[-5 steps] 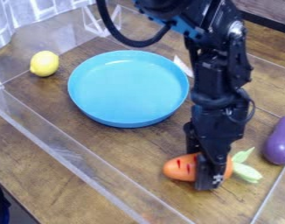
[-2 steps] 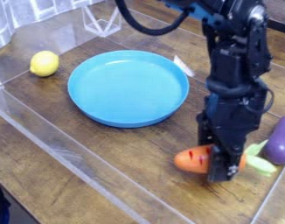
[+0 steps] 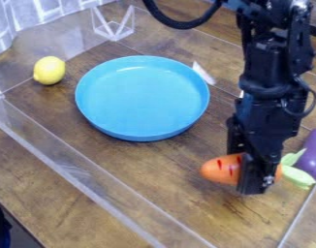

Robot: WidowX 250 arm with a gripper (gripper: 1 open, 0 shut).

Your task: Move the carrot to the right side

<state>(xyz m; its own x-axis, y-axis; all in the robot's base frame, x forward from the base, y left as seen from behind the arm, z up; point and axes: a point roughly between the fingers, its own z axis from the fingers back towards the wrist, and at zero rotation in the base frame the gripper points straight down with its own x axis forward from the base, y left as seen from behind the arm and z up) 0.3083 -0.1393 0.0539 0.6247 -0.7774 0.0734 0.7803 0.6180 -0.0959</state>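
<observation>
The carrot (image 3: 223, 170) is a small orange toy with dark stripes; its light green top (image 3: 297, 174) pokes out to the right of the arm. It sits at the wooden table's front right, just left of the purple eggplant. My black gripper (image 3: 257, 177) comes down from above and is shut on the carrot's middle, hiding that part. Whether the carrot is raised off the wood or resting on it is unclear.
A large blue plate (image 3: 142, 97) fills the table's centre. A yellow lemon (image 3: 48, 70) lies at the back left. The purple eggplant (image 3: 309, 152) rests at the right edge, close to the carrot's top. Clear plastic walls border the table's left and front.
My gripper has carried the carrot to the right, from below the plate's right rim toward the eggplant. The plate, lemon and eggplant have stayed put.
</observation>
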